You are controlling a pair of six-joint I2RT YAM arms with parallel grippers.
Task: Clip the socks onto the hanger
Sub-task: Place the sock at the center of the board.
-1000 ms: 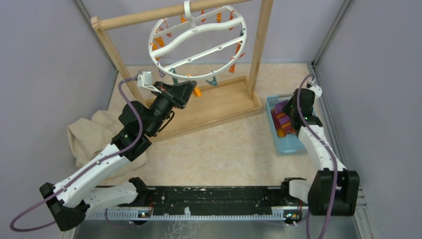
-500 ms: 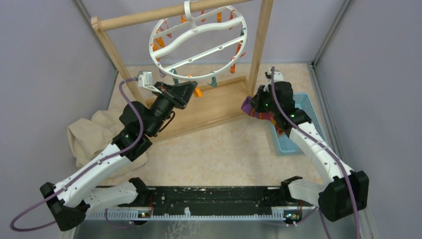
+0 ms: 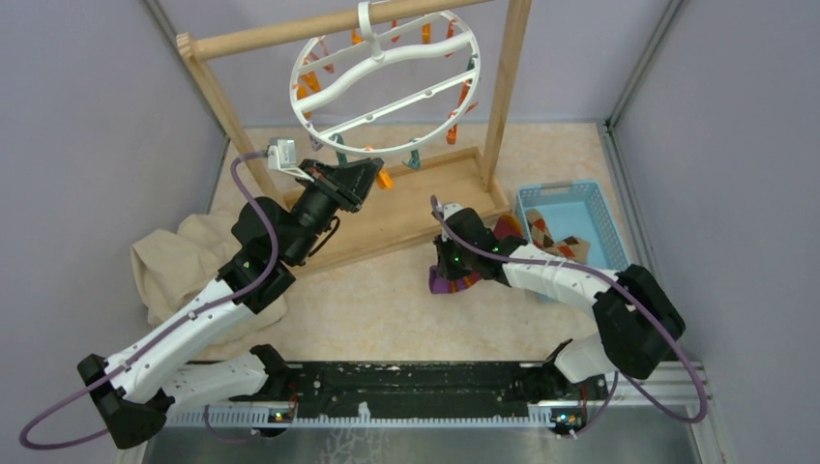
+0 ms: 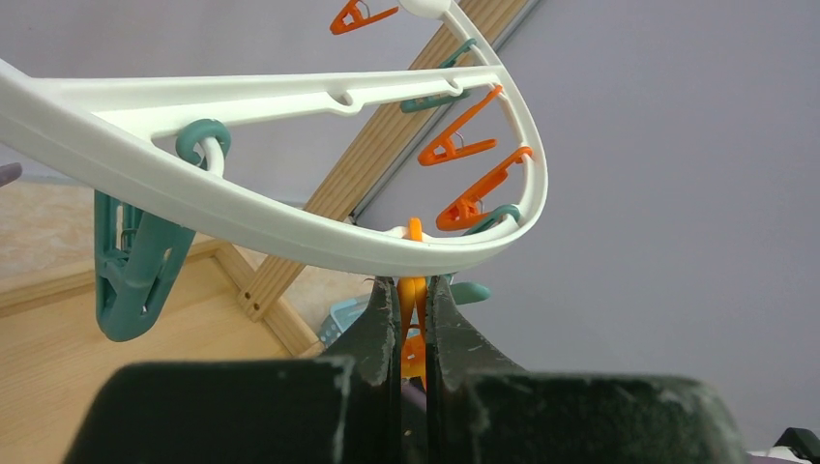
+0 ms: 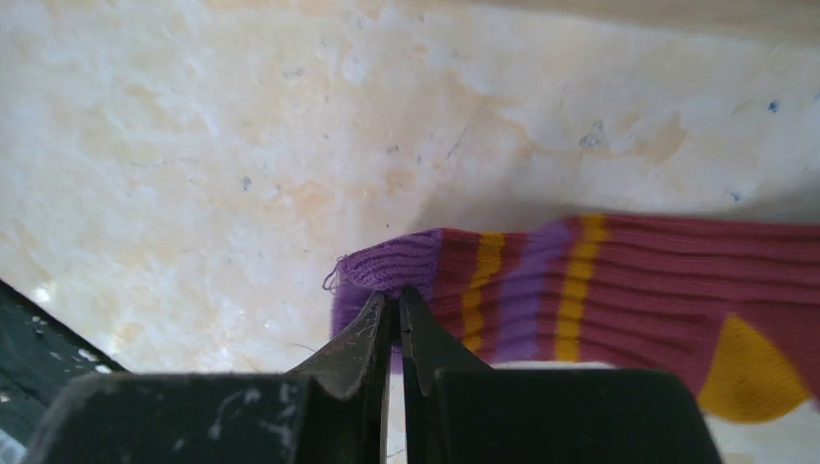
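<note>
Right tool [image 5: 396, 302] gripping maroon sock [image 5: 638, 280], left tool [image 4: 411, 286] pinching orange clip [image 4: 414, 354]

The hanger [image 3: 384, 82] hangs from the stand [image 3: 504, 97] at twelve o'clock. The basket [image 3: 571, 205], at three o'clock, holds one sock [image 3: 557, 243]. The other sock [image 3: 453, 282] is at the table's [image 3: 387, 295] centre, just left of the basket. The cloth [image 3: 174, 261] lies at nine o'clock.
</note>
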